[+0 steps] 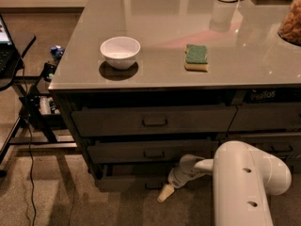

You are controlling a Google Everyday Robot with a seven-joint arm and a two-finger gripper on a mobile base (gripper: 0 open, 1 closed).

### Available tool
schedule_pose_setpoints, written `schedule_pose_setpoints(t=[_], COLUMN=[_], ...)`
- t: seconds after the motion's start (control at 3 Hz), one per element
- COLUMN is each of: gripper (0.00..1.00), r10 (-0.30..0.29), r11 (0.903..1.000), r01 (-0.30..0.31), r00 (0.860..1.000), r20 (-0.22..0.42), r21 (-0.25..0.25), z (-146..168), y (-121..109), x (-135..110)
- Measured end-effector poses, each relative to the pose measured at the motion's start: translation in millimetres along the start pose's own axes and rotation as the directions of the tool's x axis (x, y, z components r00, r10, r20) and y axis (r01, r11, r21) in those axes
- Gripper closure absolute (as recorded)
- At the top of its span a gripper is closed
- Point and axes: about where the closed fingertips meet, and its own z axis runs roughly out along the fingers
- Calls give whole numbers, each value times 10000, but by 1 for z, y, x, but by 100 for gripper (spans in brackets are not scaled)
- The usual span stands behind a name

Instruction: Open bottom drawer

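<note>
The bottom drawer (127,181) is the slim dark grey front at the foot of the wide left column, under two taller drawers. Its small dark handle (153,185) sits at its centre. My gripper (165,192) hangs at the end of my white arm (244,182), right beside the handle and slightly below and to its right, its cream fingertip near the carpet. The drawer front appears to stand slightly out from the drawers above.
A white bowl (120,52) and a green sponge (196,57) lie on the grey countertop (155,27). A narrower drawer column (268,121) is on the right. A stand with cables (28,107) is at the left on the carpet.
</note>
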Motion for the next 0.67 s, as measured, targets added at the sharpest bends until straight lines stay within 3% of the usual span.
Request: schedule_pose_setpoints(t=[0.67], gripper=[0], r10=[199], r11=[9998], r01=[-203], r00=[9989], r20=[-416], r21=[-83], z=[-3], y=[11], x=[16])
